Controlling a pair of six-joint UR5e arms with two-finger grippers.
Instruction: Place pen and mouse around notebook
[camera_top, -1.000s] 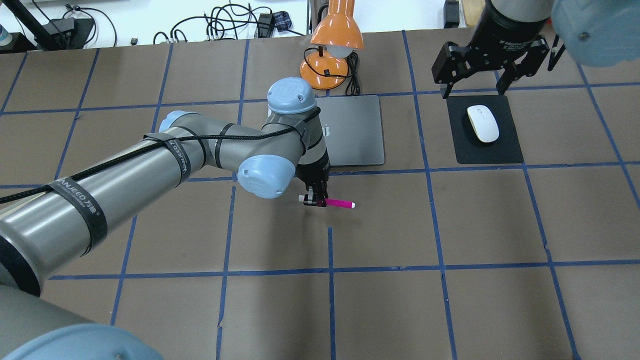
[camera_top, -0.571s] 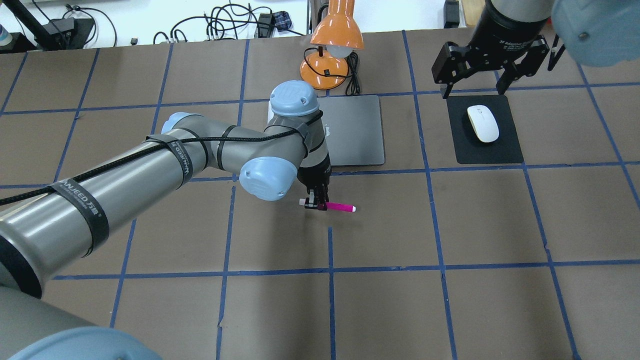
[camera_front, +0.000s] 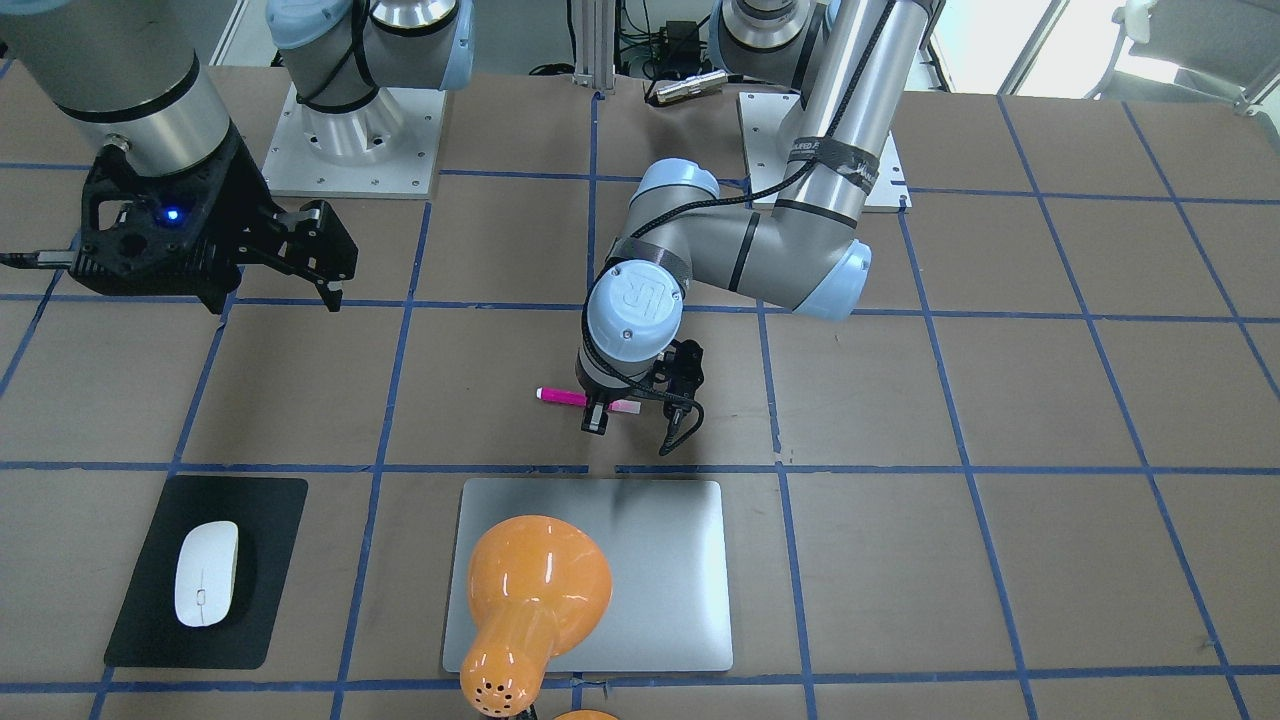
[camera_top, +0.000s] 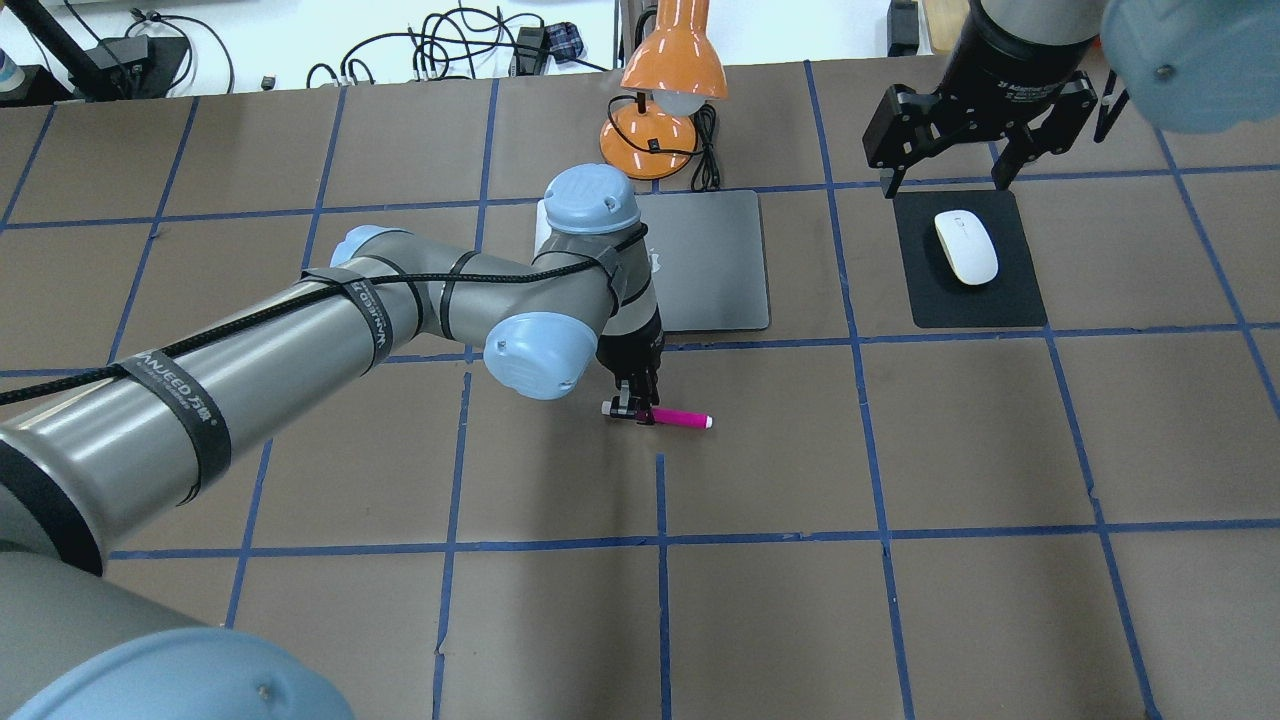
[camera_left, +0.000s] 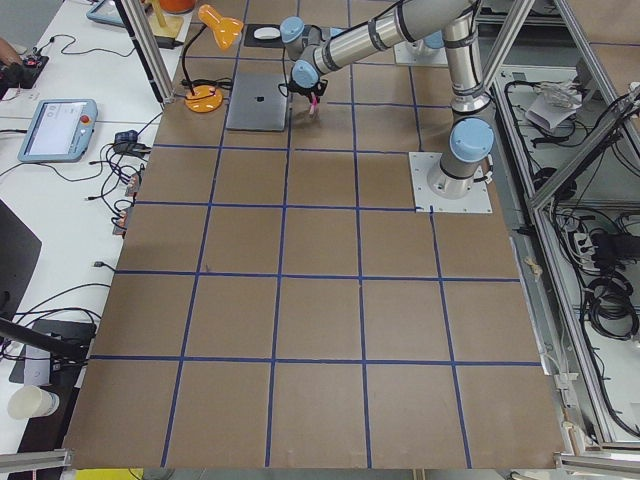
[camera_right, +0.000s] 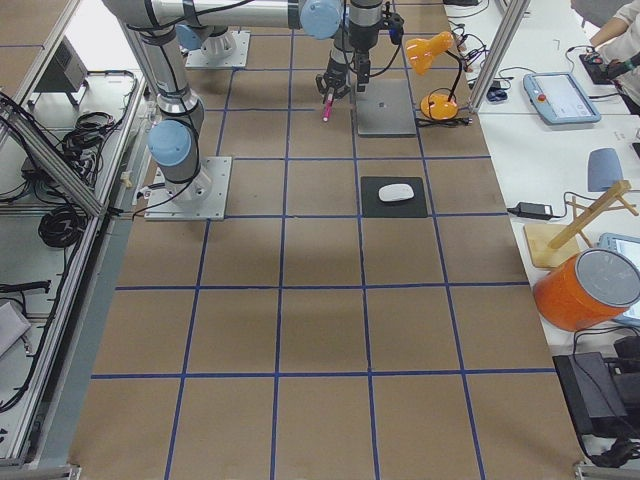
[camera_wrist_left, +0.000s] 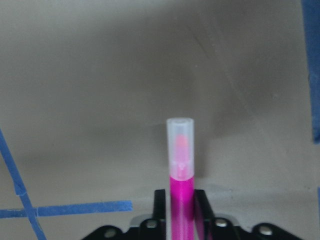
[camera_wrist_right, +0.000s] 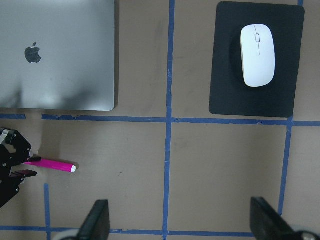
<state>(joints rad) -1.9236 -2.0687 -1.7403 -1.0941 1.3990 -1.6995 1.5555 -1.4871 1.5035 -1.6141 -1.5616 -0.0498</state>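
Observation:
The magenta pen (camera_top: 682, 417) with its pale cap (camera_wrist_left: 180, 137) lies level on the brown table, with my left gripper (camera_top: 632, 408) starting to open around its cap half. The pen (camera_front: 560, 396) sits in front of the notebook's near edge, a short gap away. The silver-grey notebook (camera_top: 712, 262) lies flat and closed (camera_wrist_right: 55, 55). On a black mat rests the white mouse (camera_top: 966, 247), also seen as the mouse (camera_wrist_right: 258, 55) from the right wrist. My right gripper (camera_top: 945, 180) hangs open high above the mat's far edge, holding nothing.
An orange desk lamp (camera_top: 668, 60) stands behind the notebook, its shade (camera_front: 535, 590) leaning over the lid. The black mat (camera_top: 985, 305) lies right of the notebook. Blue tape lines grid the table. Cables lie beyond the far edge.
My left gripper has shifted slightly right and down toward the table, carrying the pen. The right gripper and mouse have stayed put.

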